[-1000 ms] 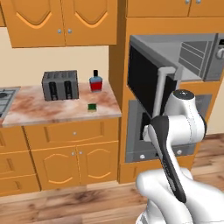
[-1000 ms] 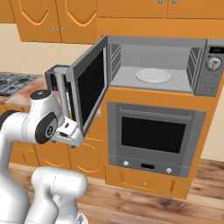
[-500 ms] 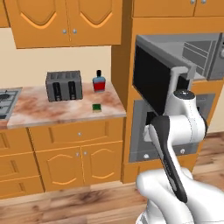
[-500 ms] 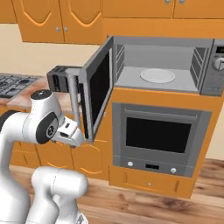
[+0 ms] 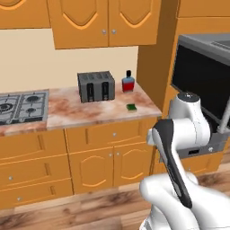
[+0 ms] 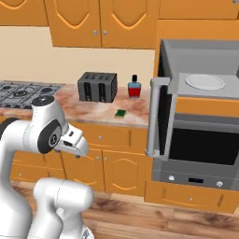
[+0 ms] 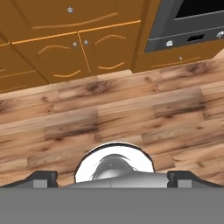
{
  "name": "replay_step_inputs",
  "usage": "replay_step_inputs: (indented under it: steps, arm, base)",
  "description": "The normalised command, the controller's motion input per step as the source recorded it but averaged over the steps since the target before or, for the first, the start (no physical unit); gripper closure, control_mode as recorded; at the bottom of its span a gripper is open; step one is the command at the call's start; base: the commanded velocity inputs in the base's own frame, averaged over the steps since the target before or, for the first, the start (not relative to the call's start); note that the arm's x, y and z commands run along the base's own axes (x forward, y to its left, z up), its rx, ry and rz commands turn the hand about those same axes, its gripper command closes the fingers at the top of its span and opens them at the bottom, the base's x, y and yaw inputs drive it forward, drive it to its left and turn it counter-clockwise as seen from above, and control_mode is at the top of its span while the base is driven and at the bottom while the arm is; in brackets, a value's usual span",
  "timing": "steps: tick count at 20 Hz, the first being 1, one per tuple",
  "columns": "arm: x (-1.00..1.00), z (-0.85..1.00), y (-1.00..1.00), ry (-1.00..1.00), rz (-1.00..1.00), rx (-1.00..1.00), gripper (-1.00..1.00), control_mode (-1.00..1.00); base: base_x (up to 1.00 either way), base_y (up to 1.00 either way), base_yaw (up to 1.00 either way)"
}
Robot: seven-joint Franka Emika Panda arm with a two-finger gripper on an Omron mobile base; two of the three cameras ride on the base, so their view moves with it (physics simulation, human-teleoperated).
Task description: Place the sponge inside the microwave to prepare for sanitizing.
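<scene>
Nearest to me is my own white arm, folded up close over the base, and my two-finger gripper (image 7: 112, 177) is pointing down at the brown wooden plank floor (image 7: 131, 109); I see just the two dark fingertips (image 7: 41, 178) set far apart at the bottom corners, so I read the jaws as wide open with nothing between them. Past the floor stand the orange lower cabinet doors (image 5: 96, 164), and on top of them the pinkish marble counter (image 5: 67, 110). There, near its front right corner, lies the small flat dark green sponge (image 5: 131, 107), alone and untouched, well apart from my hand. Behind it, further left, stands the dark grey four-slot toaster (image 6: 97, 87), with the blue-and-red bottle with the black cap (image 6: 134, 87) beside it toward the wall. To the right, the wide grey built-in microwave (image 6: 205, 67) has its dark glass door (image 5: 202, 83) swung open, and a white turntable plate (image 6: 204, 81) shows inside. So, by my reckoning, the opening is done; the reach, the grasp, the carry and the placing inside are all left.
</scene>
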Motion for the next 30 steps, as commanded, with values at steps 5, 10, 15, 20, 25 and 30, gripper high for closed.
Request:
replay_step_inputs:
  steps: [5, 10, 15, 20, 25, 30]
  arm:
    - [0.0, 0.0, 0.0, 0.0, 0.0, 0.0, -1.0, 1.0]
    - [0.0, 0.0, 0.0, 0.0, 0.0, 0.0, -1.0, 1.0]
    - [0.0, 0.0, 0.0, 0.0, 0.0, 0.0, -1.0, 1.0]
    - [0.0, 0.0, 0.0, 0.0, 0.0, 0.0, -1.0, 1.0]
    - [0.0, 0.0, 0.0, 0.0, 0.0, 0.0, -1.0, 1.0]
    - [0.0, 0.0, 0.0, 0.0, 0.0, 0.0, -1.0, 1.0]
  base:
    - [0.3, 0.31, -0.04]
    - [0.46, 0.52, -0.14]
    - [0.56, 0.77, -0.22]
    - [0.73, 0.42, -0.26]
    - [0.67, 0.03, -0.34]
    - [0.52, 0.01, -0.21]
